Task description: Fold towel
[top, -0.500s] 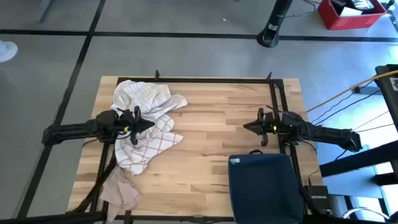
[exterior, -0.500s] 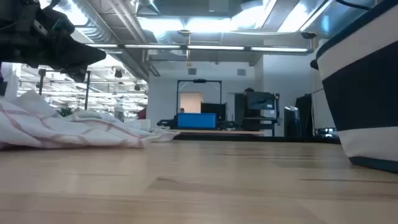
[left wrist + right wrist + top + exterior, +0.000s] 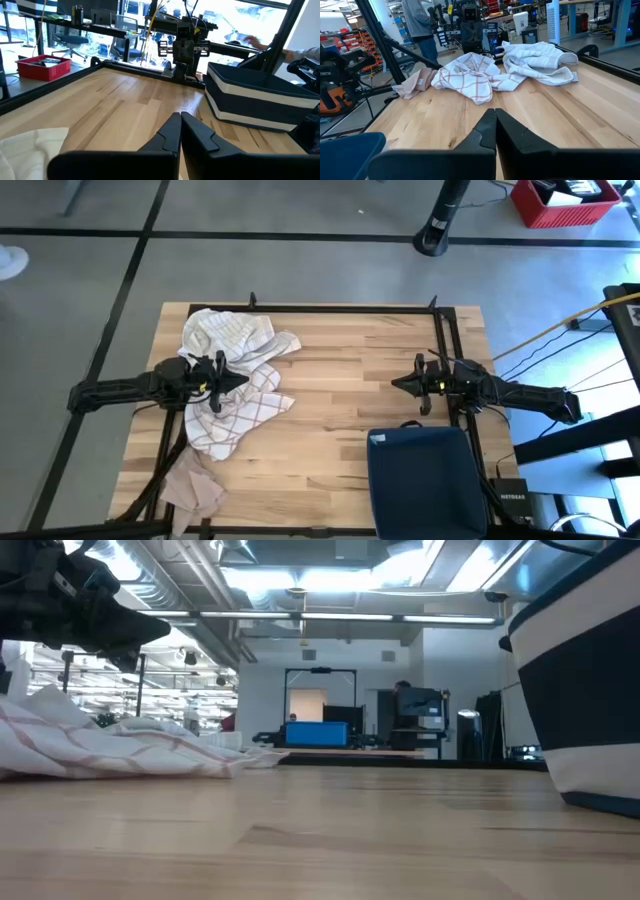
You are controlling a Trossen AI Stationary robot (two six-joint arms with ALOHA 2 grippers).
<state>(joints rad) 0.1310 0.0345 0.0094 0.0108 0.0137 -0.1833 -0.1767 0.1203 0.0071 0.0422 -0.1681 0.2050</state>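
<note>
We see the crumpled towel (image 3: 235,375) heaped at the surface's (image 3: 340,350) nine o'clock, the left claw (image 3: 238,378) clenched empty above it, seemingly poised to start, while the right claw (image 3: 397,384), also clenched, waits at three o'clock near the bin (image 3: 425,480).

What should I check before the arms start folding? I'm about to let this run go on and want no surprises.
1. Left claw empty and shut: ok; it hovers over the cloth pile, holding nothing.
2. Right claw empty and shut: ok; it waits over bare wood on the table.
3. Target towel singled out: not ok; the checked towel, white towel and beige cloth lie crumpled and overlapping.
4. Towel fully on the table: not ok; the beige cloth hangs over the near edge.
5. Room to fold: ok; the table's middle is bare, though the dark blue bin sits near the right arm.
</note>
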